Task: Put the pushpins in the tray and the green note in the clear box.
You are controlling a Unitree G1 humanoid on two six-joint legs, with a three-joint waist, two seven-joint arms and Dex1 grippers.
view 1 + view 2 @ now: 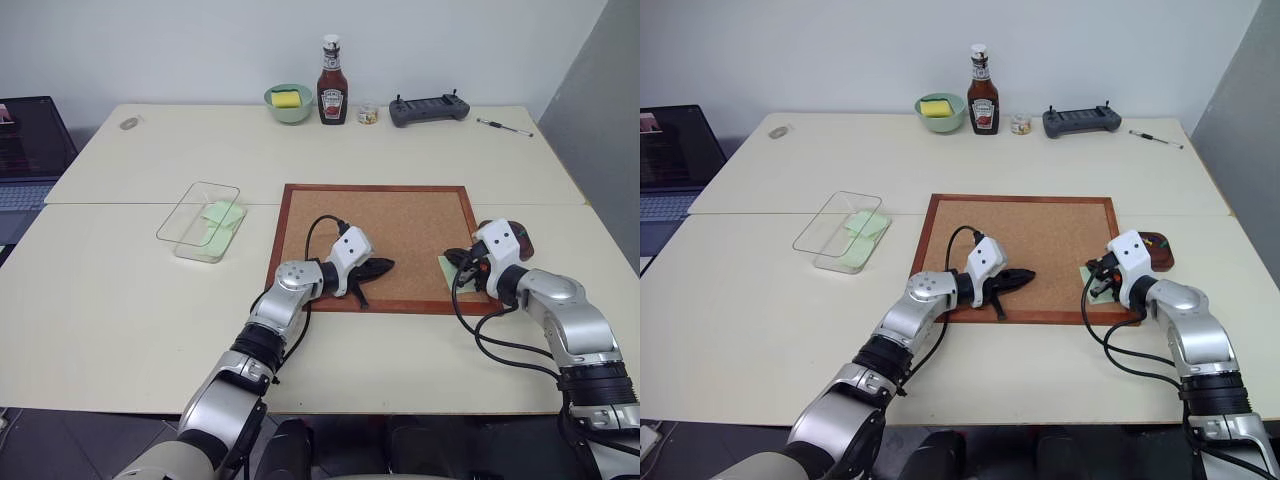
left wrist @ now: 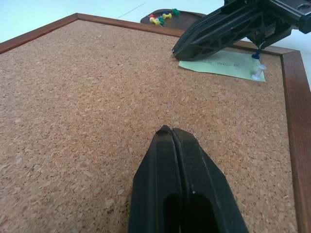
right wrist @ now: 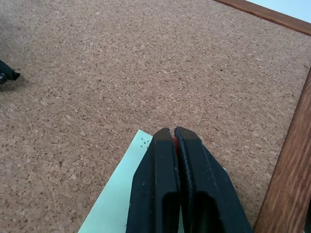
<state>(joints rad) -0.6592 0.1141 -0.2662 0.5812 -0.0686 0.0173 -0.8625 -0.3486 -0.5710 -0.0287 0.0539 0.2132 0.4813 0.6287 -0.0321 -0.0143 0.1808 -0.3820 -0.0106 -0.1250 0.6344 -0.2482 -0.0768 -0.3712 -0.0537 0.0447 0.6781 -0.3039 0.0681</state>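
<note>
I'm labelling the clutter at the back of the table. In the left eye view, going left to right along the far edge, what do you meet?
Small grey object → pale green bowl holding a yellow sponge → ketchup bottle → small jar → dark handheld controller → pen.

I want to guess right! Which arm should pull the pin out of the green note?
Right. The right pincer is shut over the green note, a red pushpin between its tips, tray close by. The left pincer sits across the corkboard.
</note>
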